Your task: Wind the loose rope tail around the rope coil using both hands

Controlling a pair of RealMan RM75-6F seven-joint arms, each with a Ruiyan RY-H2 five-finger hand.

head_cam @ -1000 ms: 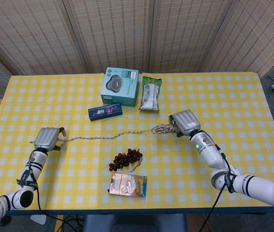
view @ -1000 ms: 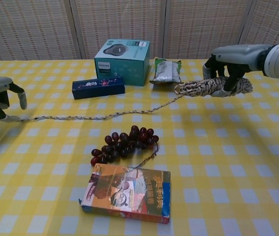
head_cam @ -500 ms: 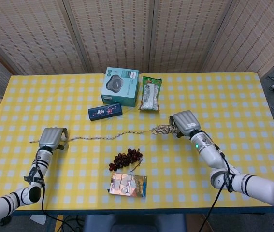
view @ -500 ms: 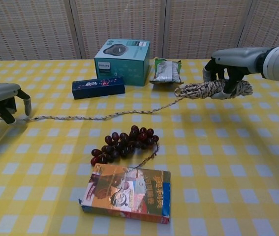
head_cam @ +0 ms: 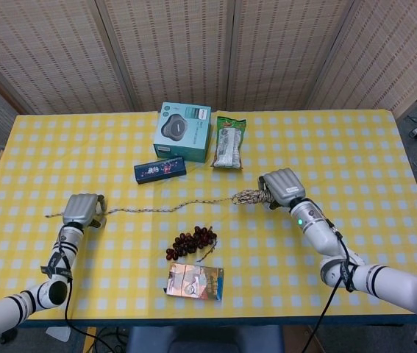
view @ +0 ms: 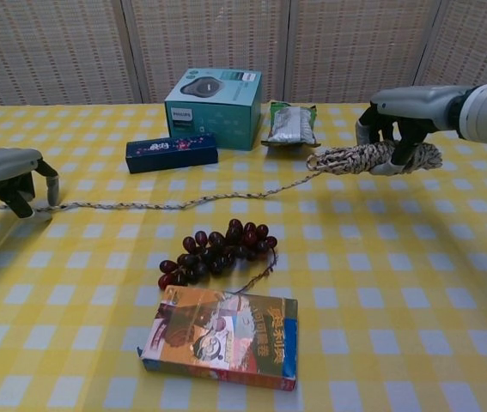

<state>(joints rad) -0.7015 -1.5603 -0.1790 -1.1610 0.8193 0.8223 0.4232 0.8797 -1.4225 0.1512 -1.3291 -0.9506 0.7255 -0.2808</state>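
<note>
Over the last second the left hand (view: 9, 174) has lowered onto the loose rope tail (view: 183, 202), its fingers curled down over the cord though a firm pinch cannot be confirmed, so winding has likely not begun. The right hand (view: 400, 113) still clasps the rope coil (view: 372, 159) above the yellow checked tablecloth (view: 380, 283), right of the grapes. Woven screens (head_cam: 193, 51) stand behind.

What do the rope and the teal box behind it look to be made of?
The speckled tan braided rope, its coil held by the right hand: likely woven fibre, matte, going by its plaited, flecked surface. The teal speaker box: probably printed cardboard with a slight sheen, given its crisp folded edges.
</note>
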